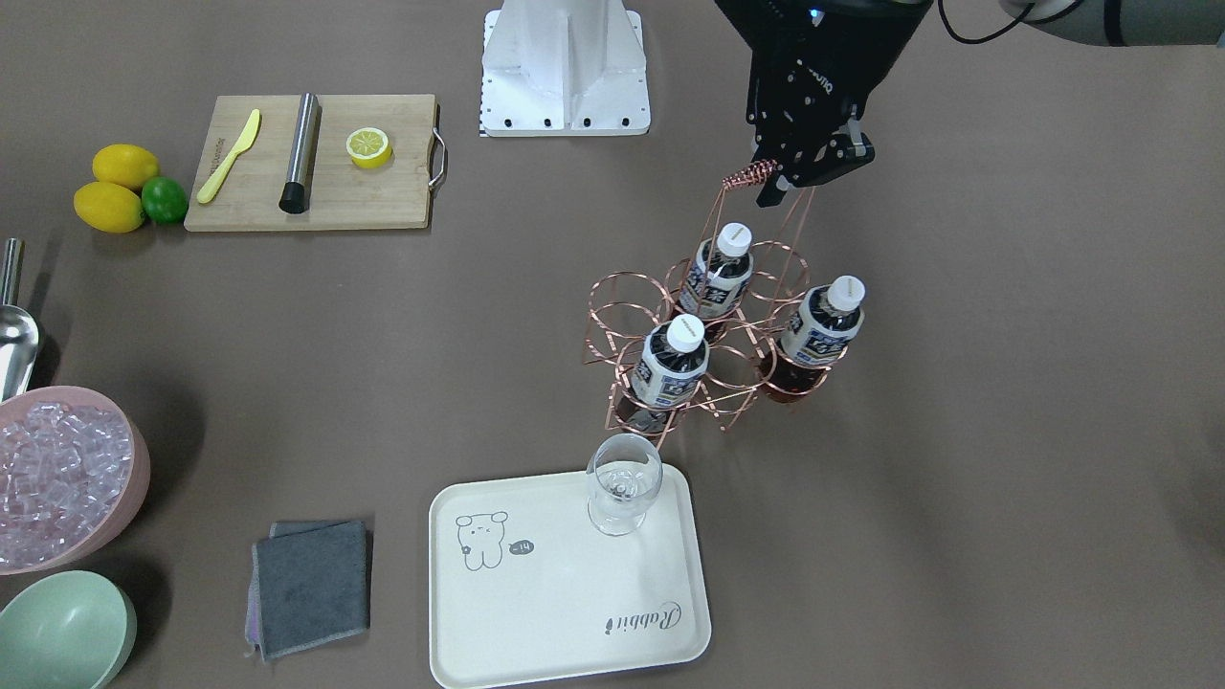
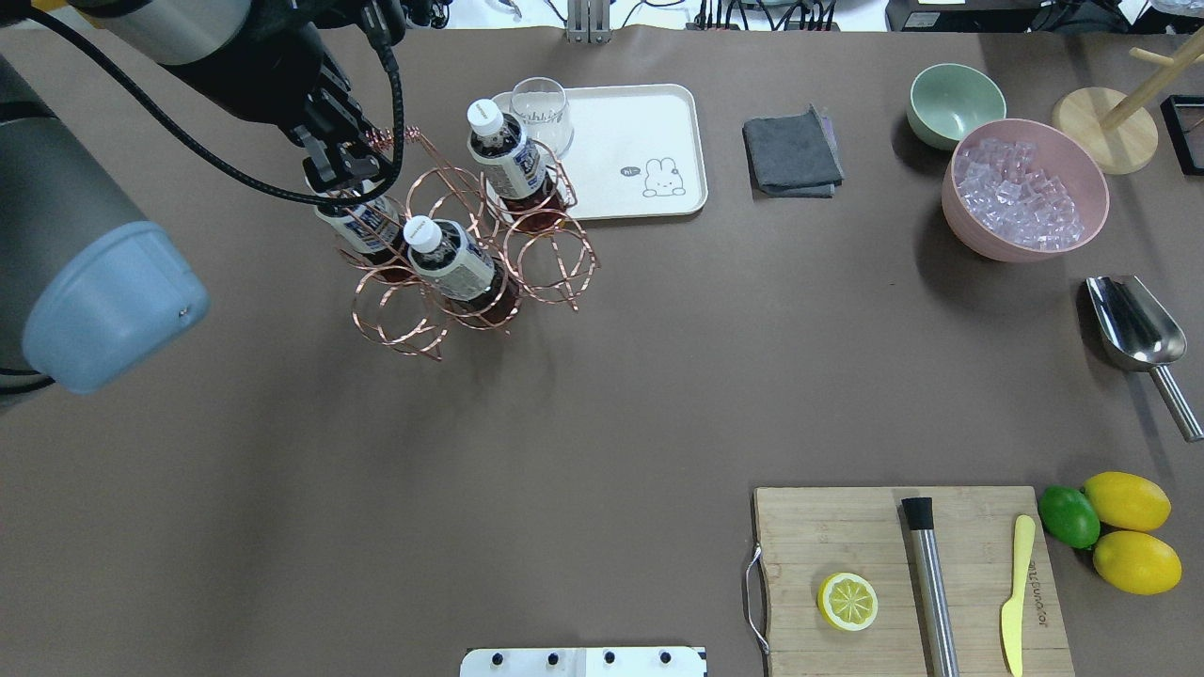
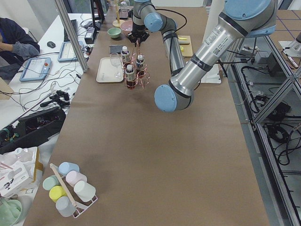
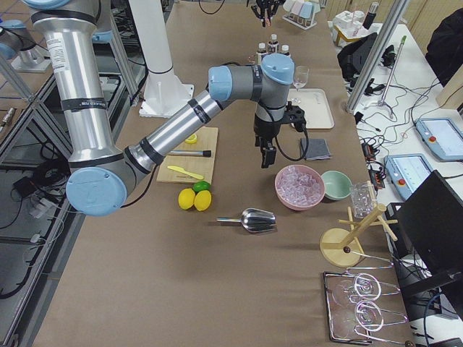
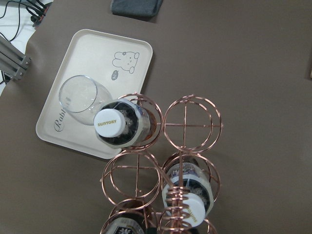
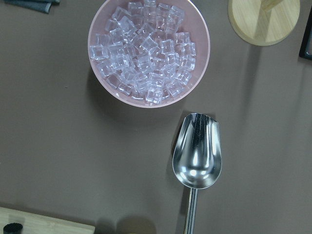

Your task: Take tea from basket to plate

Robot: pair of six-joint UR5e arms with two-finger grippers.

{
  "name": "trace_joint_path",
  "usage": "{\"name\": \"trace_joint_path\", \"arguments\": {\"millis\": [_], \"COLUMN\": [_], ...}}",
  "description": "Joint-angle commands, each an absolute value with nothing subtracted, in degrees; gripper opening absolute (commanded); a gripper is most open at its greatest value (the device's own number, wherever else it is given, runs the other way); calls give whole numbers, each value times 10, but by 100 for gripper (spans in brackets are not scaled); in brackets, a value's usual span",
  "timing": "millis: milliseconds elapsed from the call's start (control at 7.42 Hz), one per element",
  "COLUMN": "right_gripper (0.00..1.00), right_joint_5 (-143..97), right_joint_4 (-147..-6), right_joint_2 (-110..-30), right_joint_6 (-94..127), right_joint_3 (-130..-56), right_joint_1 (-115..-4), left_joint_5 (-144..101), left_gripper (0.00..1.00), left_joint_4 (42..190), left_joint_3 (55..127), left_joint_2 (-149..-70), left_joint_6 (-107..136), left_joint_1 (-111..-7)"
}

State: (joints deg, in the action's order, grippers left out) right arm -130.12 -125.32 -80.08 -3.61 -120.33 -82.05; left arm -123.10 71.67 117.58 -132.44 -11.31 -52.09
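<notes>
3 tea btls (image 1: 720, 277) in basket (image 1: 622, 316), nearest just below left gripper (image 1: 812, 179).

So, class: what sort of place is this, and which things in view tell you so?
Most likely a robotics lab staged as a drinks counter: a large robot arm reaches over the table, control tablets sit alongside, and tea bottles, ice and lemons are laid out.
</notes>
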Motion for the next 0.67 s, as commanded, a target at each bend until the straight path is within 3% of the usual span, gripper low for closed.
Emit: {"name": "trace_joint_path", "arguments": {"millis": [0,539], "right_gripper": [100,100], "right_joint_5": [-1303,-1309], "right_joint_4": [-1257,-1291], "right_joint_2": [-797,-777], "right_joint_6": [-38,-34], "right_joint_3": [-1207,-1230], "right_joint_1": [-820,-821], "left_joint_5": [-1229,-1203], "left_gripper": [0,0], "left_joint_4": [711,710], "left_joint_3": [1145,1103], "left_joint_2": [-1360,-1421], "left_joint_6": [-82,-63], "left_joint_1": [-495,-434]}}
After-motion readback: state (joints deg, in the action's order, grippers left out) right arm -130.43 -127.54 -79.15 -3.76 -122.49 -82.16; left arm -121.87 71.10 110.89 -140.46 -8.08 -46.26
